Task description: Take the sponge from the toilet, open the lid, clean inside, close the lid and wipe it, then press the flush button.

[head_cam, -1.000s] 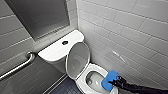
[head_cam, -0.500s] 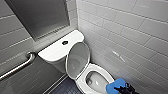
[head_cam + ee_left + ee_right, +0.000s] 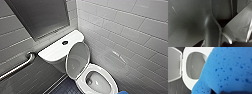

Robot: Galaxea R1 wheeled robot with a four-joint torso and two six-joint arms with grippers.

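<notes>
The sponge (image 3: 228, 69) hangs above the toilet (image 3: 101, 68) bowl's near rim, pinched in the right gripper (image 3: 234, 92) — a blue sliver at the head view's lower edge. The lid (image 3: 78, 58) stands raised against the tank (image 3: 55, 51). Left gripper — cannot tell whether spread or pressed together.

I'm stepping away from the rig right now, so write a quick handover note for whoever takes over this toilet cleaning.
Right hand: appears shut on the sponge, held off the toilet near the front of the bowl.
Left hand: open or shut cannot be told.
Things: the lid stands up, leaning back toward the tank; the flush button is on the tank top.
Done: sponge picked up, lid opened.
Unclear: whether the inside is fully cleaned.
Left: finish inside if needed, close the lid, wipe it, press the flush button.
</notes>
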